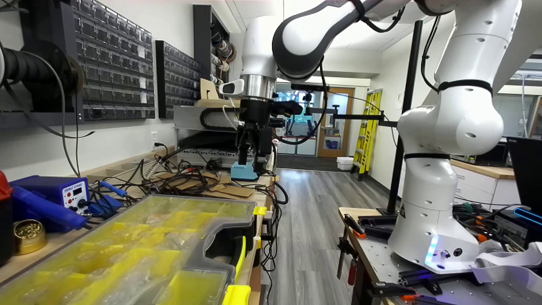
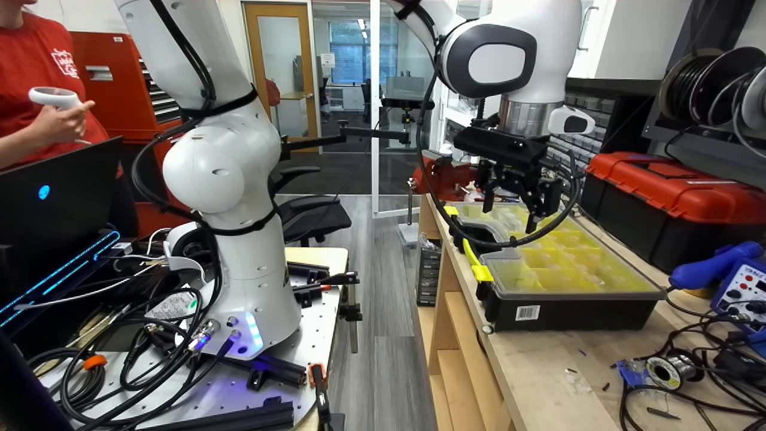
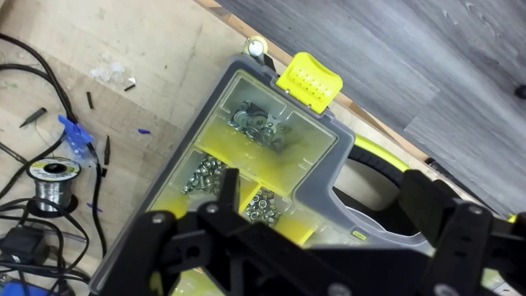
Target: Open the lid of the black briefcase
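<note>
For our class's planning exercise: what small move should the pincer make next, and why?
Probably ease the pincer down toward a yellow latch: the lid lies closed on the black briefcase, the latch juts past the lid's edge, and the pincer hangs open above, holding nothing.

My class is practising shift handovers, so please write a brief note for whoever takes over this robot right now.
Gripper: open, nothing held, hanging above the case.
Black briefcase: on the workbench, its handle on the floor side.
Lid: clear panel, lying flat on the case.
Done: gripper is over the case; the lid is not yet raised.
Left: probably free the yellow latches if fastened (I cannot tell), then lift the lid.
</note>
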### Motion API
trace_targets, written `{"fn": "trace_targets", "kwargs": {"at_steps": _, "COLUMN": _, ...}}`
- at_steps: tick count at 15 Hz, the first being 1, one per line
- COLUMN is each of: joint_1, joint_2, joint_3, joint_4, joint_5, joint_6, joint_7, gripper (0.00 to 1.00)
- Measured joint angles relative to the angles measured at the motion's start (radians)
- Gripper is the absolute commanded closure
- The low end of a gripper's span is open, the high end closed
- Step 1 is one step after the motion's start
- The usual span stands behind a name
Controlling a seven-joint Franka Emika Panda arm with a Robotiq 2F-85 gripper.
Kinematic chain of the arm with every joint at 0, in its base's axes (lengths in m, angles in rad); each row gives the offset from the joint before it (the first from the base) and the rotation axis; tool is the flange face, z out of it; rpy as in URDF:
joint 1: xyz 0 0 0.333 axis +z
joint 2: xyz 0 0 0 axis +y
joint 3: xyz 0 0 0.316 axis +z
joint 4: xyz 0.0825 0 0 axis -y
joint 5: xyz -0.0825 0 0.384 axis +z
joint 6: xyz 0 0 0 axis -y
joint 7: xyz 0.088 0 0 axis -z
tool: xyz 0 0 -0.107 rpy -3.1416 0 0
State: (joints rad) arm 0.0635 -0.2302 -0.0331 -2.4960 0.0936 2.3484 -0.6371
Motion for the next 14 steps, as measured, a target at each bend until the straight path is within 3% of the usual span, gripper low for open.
{"fn": "trace_targets", "kwargs": {"at_steps": 9, "joint_1": 0.003, "joint_2": 0.0, "joint_3": -0.002, "joint_4": 0.0, "joint_5": 0.0, "joint_6": 0.001, "joint_7": -0.029, "gripper": 0.0}}
{"fn": "trace_targets", "kwargs": {"at_steps": 14, "joint_1": 0.005, "joint_2": 0.004, "joint_3": -0.002, "joint_4": -0.025, "joint_5": -0.002, "joint_6": 0.091, "joint_7": -0.112, "gripper": 0.0}}
